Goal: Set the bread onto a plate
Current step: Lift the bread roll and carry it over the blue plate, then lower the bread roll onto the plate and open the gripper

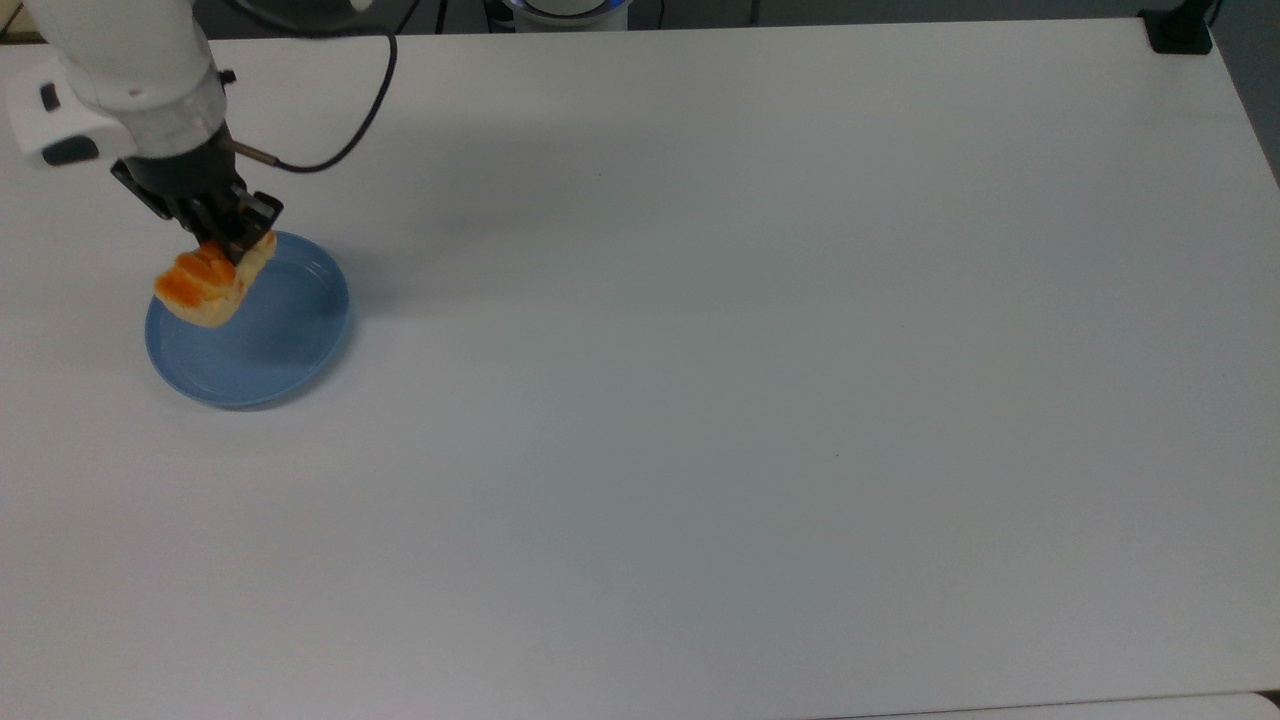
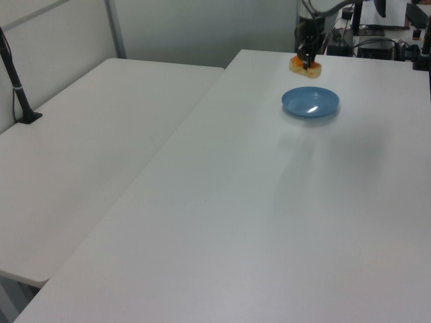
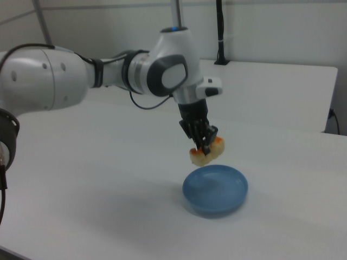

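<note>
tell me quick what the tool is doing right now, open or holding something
Tool: closed on the bread, held in the air above the blue plate.

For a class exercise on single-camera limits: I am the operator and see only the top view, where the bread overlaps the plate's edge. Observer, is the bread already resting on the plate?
Observer: No. In the right view the bread hangs above the plate, with a clear gap under it.
Operator: Is it held firmly?
Observer: The end effector is shut on the bread from above, in the right view.
Operator: Is it centred over the plate?
Observer: Not quite. In the left view the bread sits above the plate's far rim.
</note>
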`<state>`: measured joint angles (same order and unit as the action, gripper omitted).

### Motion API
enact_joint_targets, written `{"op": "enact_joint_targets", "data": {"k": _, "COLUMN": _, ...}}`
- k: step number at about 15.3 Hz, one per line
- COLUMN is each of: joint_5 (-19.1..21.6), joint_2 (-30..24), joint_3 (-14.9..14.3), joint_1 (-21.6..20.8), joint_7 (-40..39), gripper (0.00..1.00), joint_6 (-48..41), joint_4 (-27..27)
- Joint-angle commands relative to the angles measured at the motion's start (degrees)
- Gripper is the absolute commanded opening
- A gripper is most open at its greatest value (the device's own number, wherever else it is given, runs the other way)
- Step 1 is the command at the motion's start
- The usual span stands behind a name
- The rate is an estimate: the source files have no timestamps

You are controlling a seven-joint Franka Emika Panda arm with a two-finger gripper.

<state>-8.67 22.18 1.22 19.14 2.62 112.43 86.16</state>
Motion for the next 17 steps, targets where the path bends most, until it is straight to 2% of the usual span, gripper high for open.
{"op": "enact_joint_targets", "data": {"k": 1, "joint_5": 0.3, "joint_2": 2.5, "joint_3": -0.8, "joint_1": -0.4, "joint_7": 1.8, "gripper": 0.20, "joint_6": 5.5, "joint_4": 3.3}}
{"op": "enact_joint_targets", "data": {"k": 11, "joint_5": -0.2, "joint_2": 3.8, "joint_3": -0.8, "joint_1": 0.5, "joint_7": 2.0, "gripper": 0.21, "joint_6": 8.2, "joint_4": 6.8}}
{"op": "enact_joint_targets", "data": {"k": 12, "joint_5": -0.5, "joint_2": 4.2, "joint_3": -0.8, "joint_1": 0.9, "joint_7": 1.9, "gripper": 0.31, "joint_6": 8.4, "joint_4": 6.9}}
{"op": "enact_joint_targets", "data": {"k": 13, "joint_5": -0.9, "joint_2": 4.3, "joint_3": -0.8, "joint_1": 1.0, "joint_7": 1.9, "gripper": 0.72, "joint_6": 8.3, "joint_4": 6.9}}
{"op": "enact_joint_targets", "data": {"k": 14, "joint_5": -0.9, "joint_2": 4.3, "joint_3": -0.8, "joint_1": 1.0, "joint_7": 2.1, "gripper": 1.00, "joint_6": 8.2, "joint_4": 6.9}}
{"op": "enact_joint_targets", "data": {"k": 17, "joint_5": -0.9, "joint_2": 4.2, "joint_3": -0.8, "joint_1": 1.1, "joint_7": 2.0, "gripper": 1.00, "joint_6": 8.2, "joint_4": 6.9}}
